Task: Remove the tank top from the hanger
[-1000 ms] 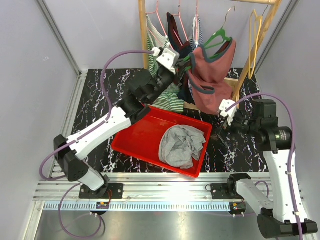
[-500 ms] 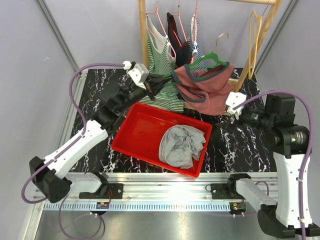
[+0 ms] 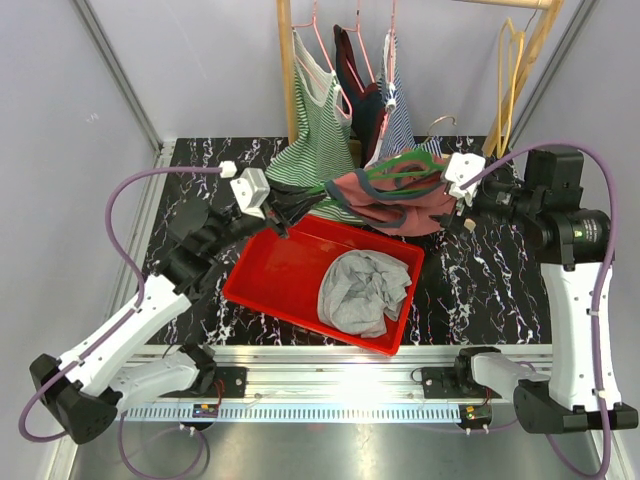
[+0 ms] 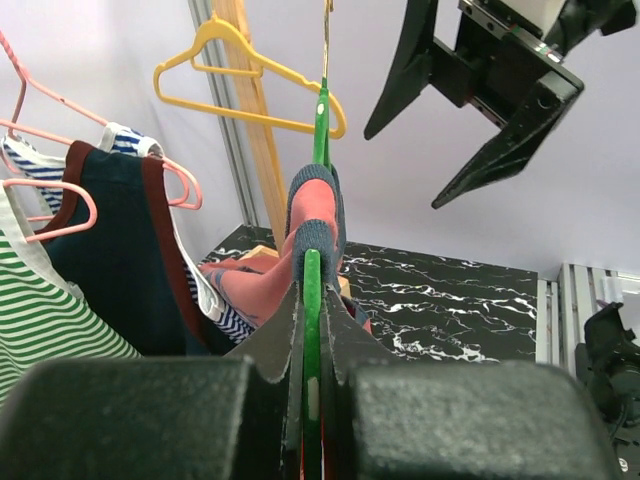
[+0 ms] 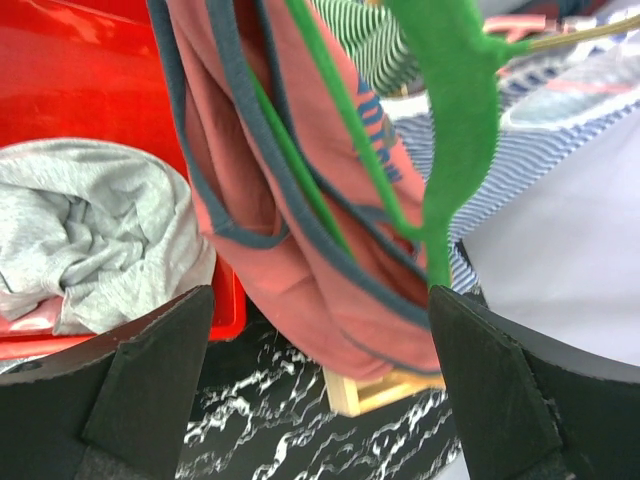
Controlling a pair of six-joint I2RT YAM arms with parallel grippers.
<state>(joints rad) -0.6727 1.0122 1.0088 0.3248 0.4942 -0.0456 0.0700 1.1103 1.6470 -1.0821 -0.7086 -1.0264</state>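
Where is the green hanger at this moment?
In the top view the green hanger is right of centre, over the red tray's far edge, carrying the red tank top, between the left gripper shut on it and the open right gripper.

The tank top (image 3: 390, 205) reads as soft matt knit cloth, salmon with a ribbed grey-blue edging. It's draped over a hanger (image 5: 455, 90) of smooth green plastic with a slight sheen, topped by a thin metal wire hook (image 5: 570, 34). Below, the tray (image 3: 280, 270) is glossy red plastic catching the light, the grey garment (image 3: 362, 290) in it is crumpled matt jersey, the table (image 3: 490, 290) shows a black, white-veined marble-look surface with a faint gloss, and the rack post (image 3: 287, 70) is bare pale wood.
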